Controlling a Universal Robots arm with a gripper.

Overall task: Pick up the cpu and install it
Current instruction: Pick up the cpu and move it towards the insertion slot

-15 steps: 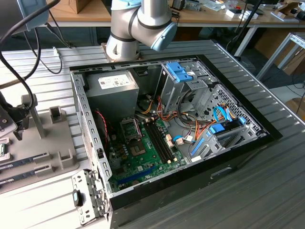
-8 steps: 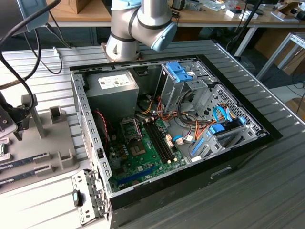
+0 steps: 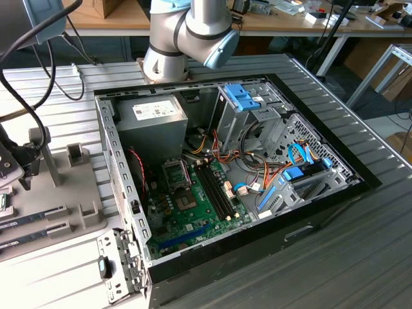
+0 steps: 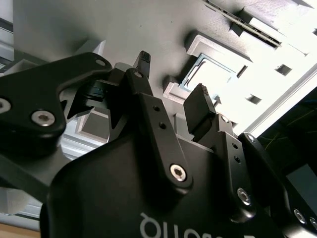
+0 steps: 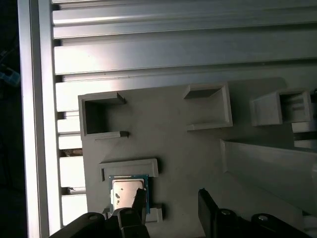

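One pincer, part open and empty, poised just over cpu, seated in grey tray

I read the cpu as silver-grey with dark flecks and a thin green rim; its fixture plain pale grey; the gripper black; the slatted table banded silver. In the exterior view, the motherboard is green and the drive latches blue.

- The cpu is a small, flat, square chip with a silver-grey metal top and a thin green rim.
- It lies flat, metal side up, in a shallow recess of a grey holder plate.
- Raised ledges stand just beside its edges.
- In the second wrist view the cpu also sits level in that recess.
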